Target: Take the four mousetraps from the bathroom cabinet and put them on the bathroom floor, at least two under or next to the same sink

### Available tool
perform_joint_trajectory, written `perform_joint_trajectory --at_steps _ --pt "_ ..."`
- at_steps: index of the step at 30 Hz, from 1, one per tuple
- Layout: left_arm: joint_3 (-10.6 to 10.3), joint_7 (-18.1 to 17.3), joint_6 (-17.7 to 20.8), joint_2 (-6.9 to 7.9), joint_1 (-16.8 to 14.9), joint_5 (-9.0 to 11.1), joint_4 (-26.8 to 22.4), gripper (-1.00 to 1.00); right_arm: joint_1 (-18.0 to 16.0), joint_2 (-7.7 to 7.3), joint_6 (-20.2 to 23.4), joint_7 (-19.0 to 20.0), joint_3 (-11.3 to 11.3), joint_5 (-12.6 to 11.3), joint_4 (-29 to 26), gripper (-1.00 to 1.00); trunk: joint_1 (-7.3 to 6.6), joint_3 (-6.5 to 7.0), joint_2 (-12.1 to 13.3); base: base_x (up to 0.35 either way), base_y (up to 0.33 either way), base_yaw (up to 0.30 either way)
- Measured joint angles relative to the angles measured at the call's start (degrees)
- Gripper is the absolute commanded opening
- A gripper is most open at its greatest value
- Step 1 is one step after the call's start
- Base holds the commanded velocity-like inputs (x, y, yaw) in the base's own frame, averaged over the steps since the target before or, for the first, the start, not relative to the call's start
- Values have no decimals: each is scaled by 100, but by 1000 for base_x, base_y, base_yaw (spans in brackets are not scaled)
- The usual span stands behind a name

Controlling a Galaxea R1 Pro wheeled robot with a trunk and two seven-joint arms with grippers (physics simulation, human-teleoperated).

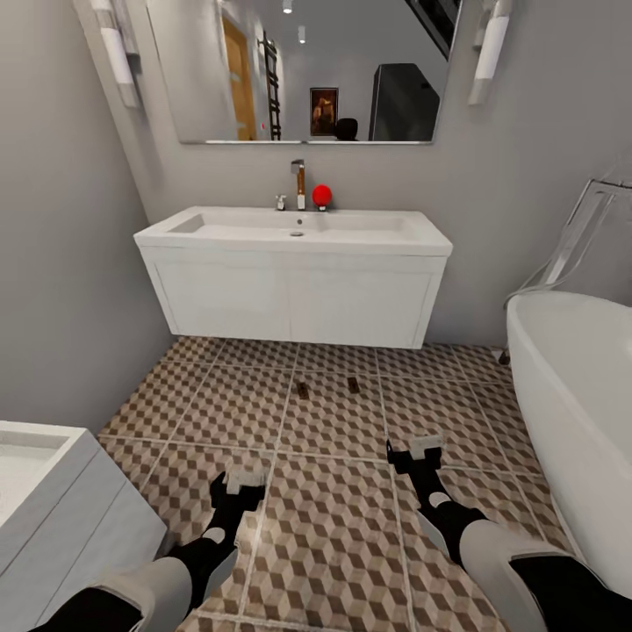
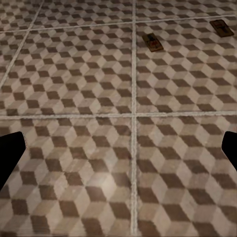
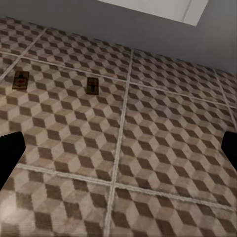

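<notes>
1. Head view: two mousetraps [image 1: 303, 391] [image 1: 353, 384] flat on the patterned floor [image 1: 333, 527], side by side with a small gap, just in front of the white sink [image 1: 294, 272] and near its front edge; likely set there to count as next to the sink.
2. Left wrist view: same pair on the tiles, one trap [image 2: 152, 42] beside a grout line, the other [image 2: 221, 27] off toward the frame's corner, both well ahead of the fingers.
3. Right wrist view: the pair again, [image 3: 20, 80] and [image 3: 93, 86], lying near the base of the grey wall under the sink.
4. Left gripper [image 1: 244, 484] low over the floor, fingers spread wide, nothing between them; dark fingertips [image 2: 10, 153] at the frame edges with bare tile in between.
5. Right gripper [image 1: 416, 449] likewise spread wide and empty, hovering nearer the traps; fingertips [image 3: 10, 155] far apart.
6. Probably half done: two traps down, two more to fetch from the cabinet.
7. Around: white tub [image 1: 570, 412] on the right, a white unit [image 1: 53, 491] at lower left, mirror [image 1: 307, 70] above the tap [image 1: 298, 183], red ball [image 1: 322, 195] on the sink ledge.
</notes>
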Motion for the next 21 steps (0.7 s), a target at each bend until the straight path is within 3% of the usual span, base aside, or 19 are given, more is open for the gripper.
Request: perform_joint_trajectory --at_steps 5,9,17,21 --pt "3 7 -352 -2 26 1 368 100 101 -5 -56 0 0 -4 0 100 0 47 0 0 0 0" --pt "16 13 -634 42 233 9 533 100 211 -7 -139 0 6 -4 6 100 0 84 0 0 0 0" --pt "13 18 -858 57 392 8 563 100 231 -7 -152 -1 8 -4 8 100 0 124 0 0 0 0" --pt "12 18 -896 59 437 8 566 100 282 -7 -147 -4 8 -5 8 100 -87 199 159 0 0 0"
